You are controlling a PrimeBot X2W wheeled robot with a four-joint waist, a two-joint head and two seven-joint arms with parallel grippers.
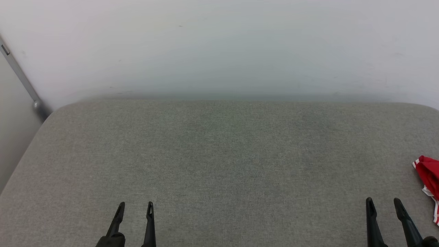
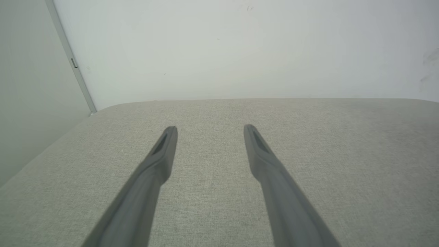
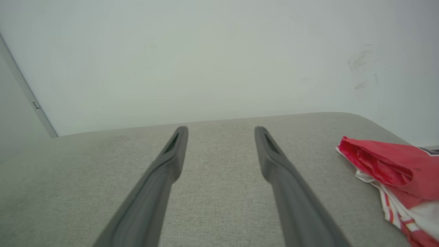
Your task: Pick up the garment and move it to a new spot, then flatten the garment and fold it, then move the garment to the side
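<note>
The garment (image 1: 429,176) is a bunched red cloth with white and striped trim, lying at the far right edge of the grey cushioned surface (image 1: 219,154); the picture's edge cuts it off. In the right wrist view the garment (image 3: 394,168) lies to the right of my fingers, apart from them. My right gripper (image 1: 383,203) stands open at the lower right, a short way left of the garment, with nothing between its fingers. At the lower left my left gripper (image 1: 135,207) is open and empty over bare fabric. Both pairs of fingers show spread in their wrist views: left gripper (image 2: 210,129), right gripper (image 3: 221,130).
A pale wall (image 1: 219,44) rises right behind the surface's far edge. At the left a metal strip (image 1: 20,77) runs down the wall to the surface's rounded corner, and the left edge falls away beyond it.
</note>
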